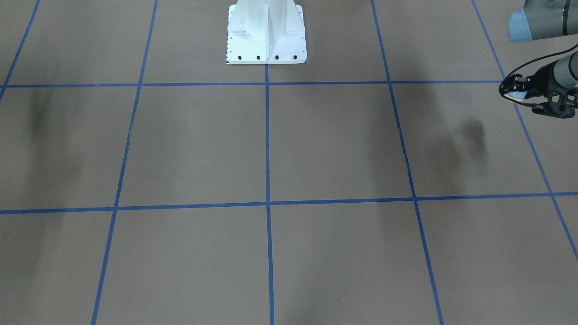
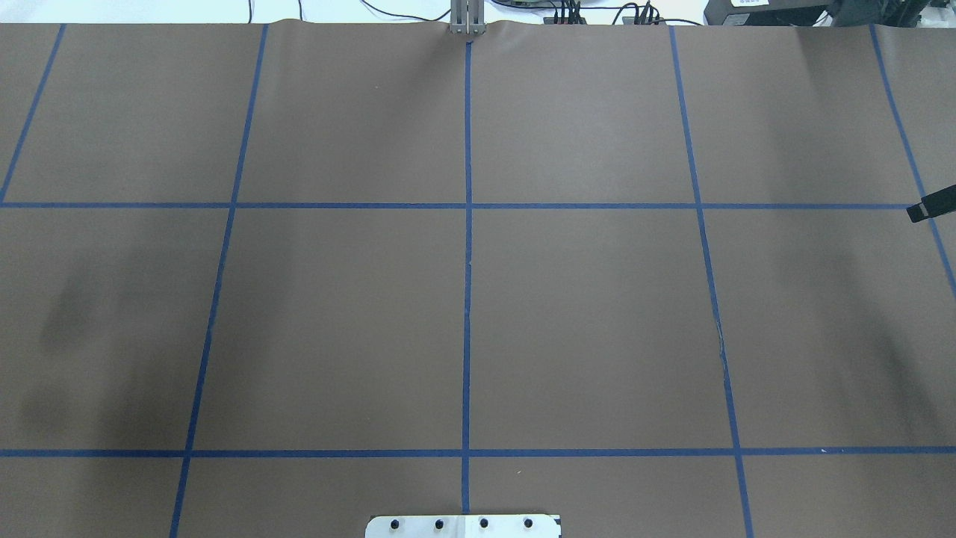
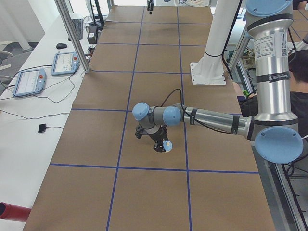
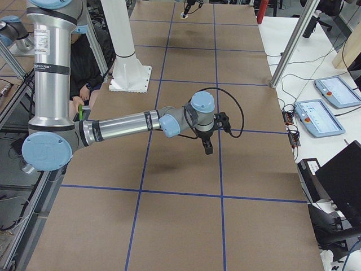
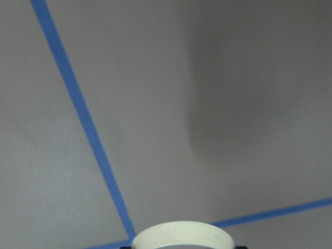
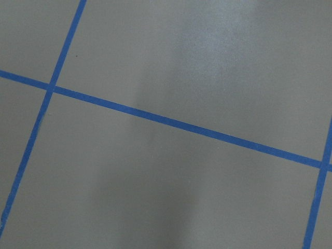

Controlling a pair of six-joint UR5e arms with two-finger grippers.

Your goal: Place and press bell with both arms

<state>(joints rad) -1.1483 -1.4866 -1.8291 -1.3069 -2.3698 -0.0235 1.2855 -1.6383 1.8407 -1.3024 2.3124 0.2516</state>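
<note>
My left gripper is shut on the small light-blue bell and holds it above the brown table, at the right edge of the front-facing view. The exterior left view shows the bell in the near arm's gripper, a little above the paper. The left wrist view shows only the bell's cream base rim at the bottom. My right gripper hangs empty above the table; only a black tip of it enters the overhead view, so I cannot tell whether it is open.
The white bolted pedestal stands at the table's robot side. Blue tape lines grid the brown paper. Teach pendants and metal posts stand on the side benches. A person sits behind the robot.
</note>
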